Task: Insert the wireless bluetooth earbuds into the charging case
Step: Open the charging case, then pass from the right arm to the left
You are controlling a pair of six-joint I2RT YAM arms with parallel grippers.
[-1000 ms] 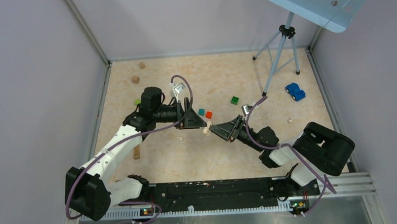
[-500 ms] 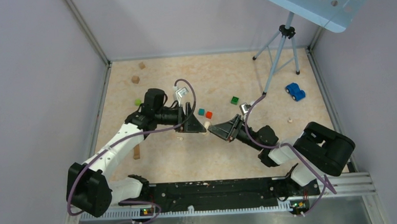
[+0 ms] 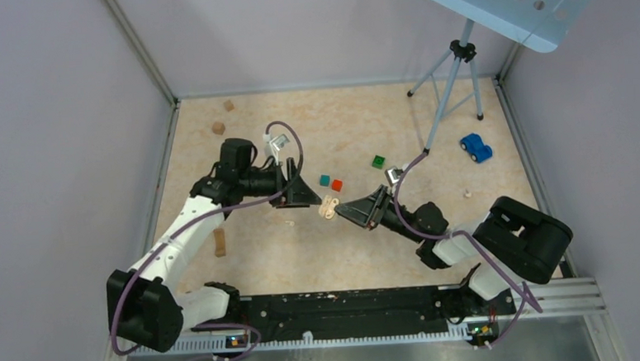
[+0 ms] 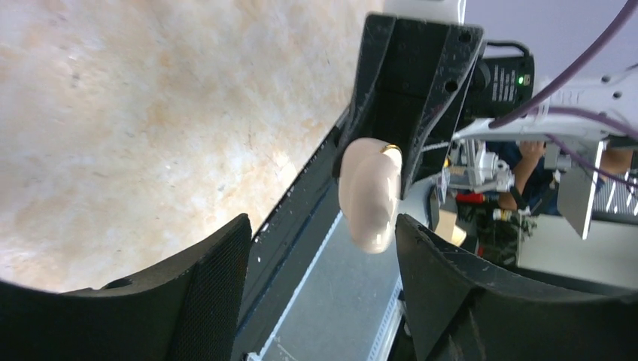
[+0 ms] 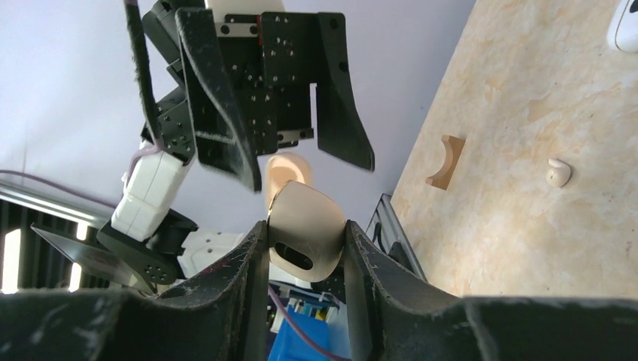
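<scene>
Over mid-table, my right gripper [image 3: 345,209] clamps the charging case [image 3: 328,206], lid open; my left gripper [image 3: 314,201] stands open, empty, just beside it. My right wrist view shows one earbud [image 5: 558,173] lying on the table [image 5: 527,90].

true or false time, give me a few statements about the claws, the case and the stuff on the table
1. The right claw grips the charging case. True.
2. The left claw is shut on the case. False: its jaws stand open, apart from the case, with nothing between them.
3. An earbud lies on the table. True.
4. The red cube is stacked on the teal cube. False: they sit side by side on the table.
5. A blue toy car lies near the tripod. True.
</scene>
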